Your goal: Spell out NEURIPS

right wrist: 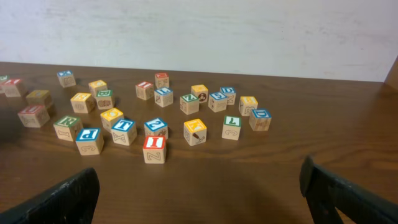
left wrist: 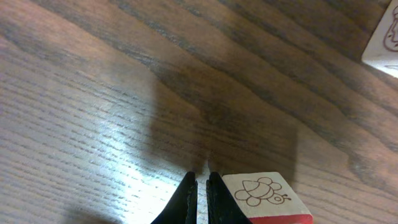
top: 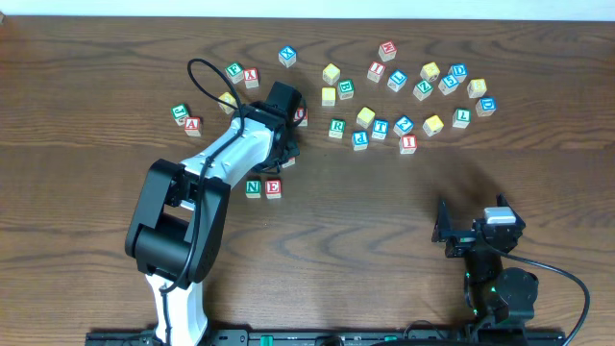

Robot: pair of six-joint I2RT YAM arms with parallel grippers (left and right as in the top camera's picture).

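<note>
A green N cube (top: 253, 188) and a red E cube (top: 274, 187) stand side by side left of the table's centre. My left gripper (top: 288, 149) hovers just above and to the right of them, shut with nothing between its fingers (left wrist: 188, 199). A cube with a bee drawing and a red face (left wrist: 267, 196) sits right against the outside of the right finger. A red-faced cube (top: 301, 116) peeks out beside the wrist. Further right lie a green R cube (top: 336, 127), a blue P cube (top: 360, 138) and a red I cube (top: 407, 143). My right gripper (top: 476, 235) stands open near the front edge.
Several more letter cubes are scattered across the back of the table, among them yellow ones (top: 365, 117). Five cubes (top: 185, 117) lie at the far left and back left. Another cube's corner (left wrist: 384, 37) shows ahead of the left gripper.
</note>
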